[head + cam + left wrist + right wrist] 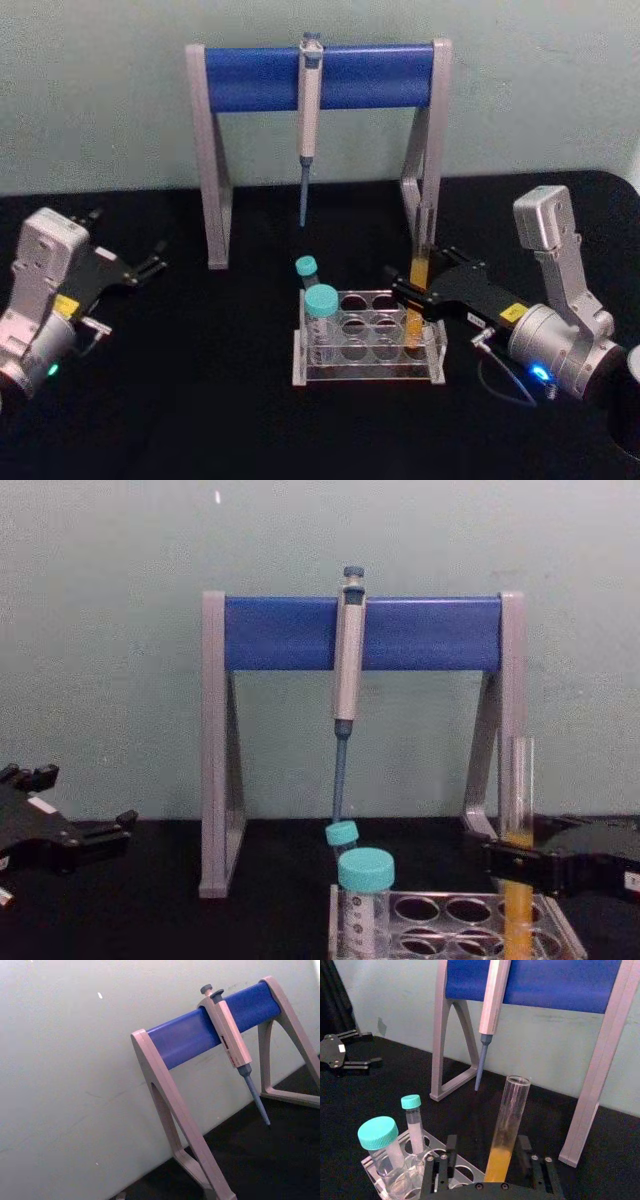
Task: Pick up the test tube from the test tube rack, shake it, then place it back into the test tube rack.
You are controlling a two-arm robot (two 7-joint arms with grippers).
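Between the fingers: the test tube [415, 300] stands upright, one black finger on each side of it at about the level where its orange-yellow liquid begins.
Right gripper [408, 288]: reaches in from the right of the test tube rack [368, 340]; its fingers [451, 1152] are open around the tube's glass, seen from the right wrist view as two black bars flanking the tube [506, 1127].
Tube position: its lower end sits in a hole at the rack's right end, on the side nearest the gripper body; its open mouth rises well above the fingers.
Rack contents away from the fingers: two tubes with teal caps [321, 300] stand at the rack's left end, well apart from the test tube.
Left gripper [155, 264]: hovers above the black surface [200, 400] far to the left, fingers spread apart, holding nothing.
Background: a pipette [309, 100] hangs from the blue bar of the pipette stand [260, 78], behind the rack.
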